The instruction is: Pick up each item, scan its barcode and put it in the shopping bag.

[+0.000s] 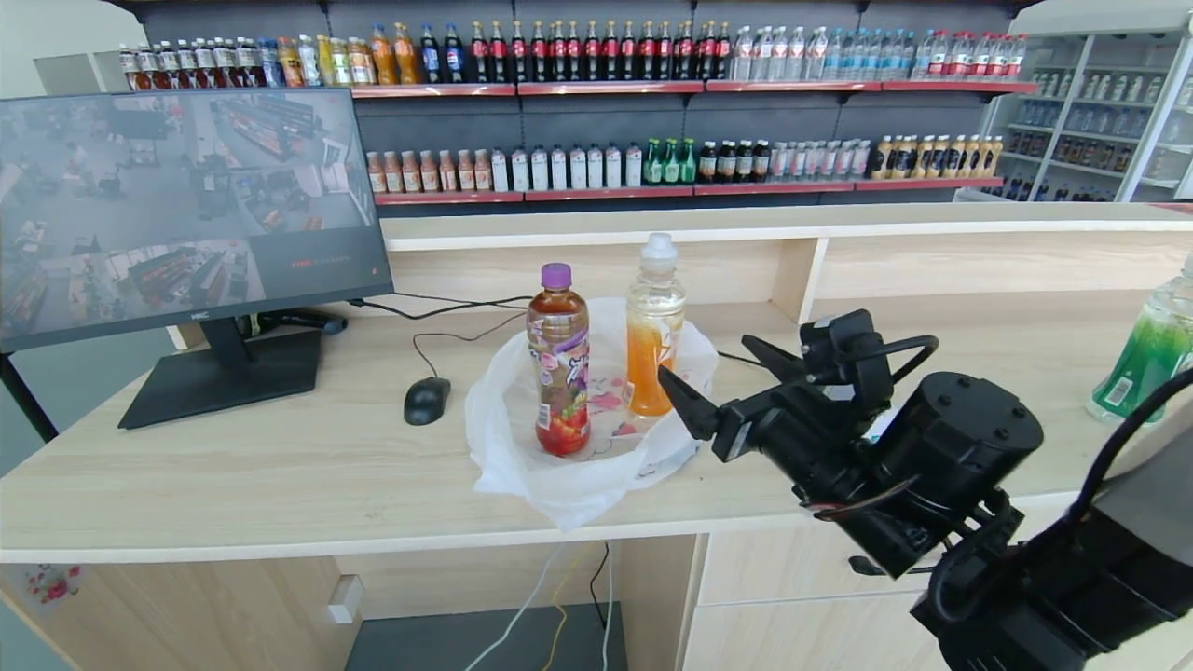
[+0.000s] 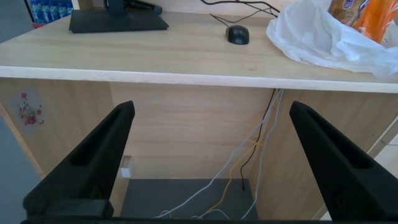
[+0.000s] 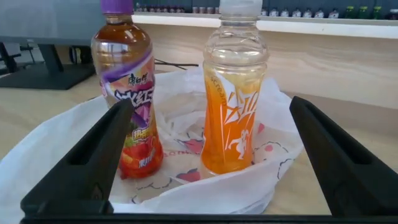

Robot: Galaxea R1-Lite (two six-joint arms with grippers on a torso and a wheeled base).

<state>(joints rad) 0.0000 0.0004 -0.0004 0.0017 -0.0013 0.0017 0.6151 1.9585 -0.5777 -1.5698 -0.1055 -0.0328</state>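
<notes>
Two bottles stand upright in an open white shopping bag [image 1: 522,438] on the wooden counter [image 1: 280,475]: a purple-capped red tea bottle [image 1: 557,363] and, right of it, a white-capped orange juice bottle [image 1: 652,331]. My right gripper [image 1: 710,365] is open just right of the juice bottle, apart from it, with nothing between its fingers. Its wrist view has the tea bottle [image 3: 122,59] and juice bottle [image 3: 233,124] close ahead of the right gripper [image 3: 210,104]. A green bottle [image 1: 1148,354] stands at the far right. My left gripper [image 2: 211,107] is held open in front of the counter's front edge, left of the bag [image 2: 323,34].
A monitor [image 1: 177,205] on a black stand fills the counter's left side, with a black handheld device [image 1: 298,321] behind it and a mouse [image 1: 427,401] beside the bag. Cables [image 2: 249,162] hang under the counter. A raised ledge [image 1: 746,224] and drink shelves lie behind.
</notes>
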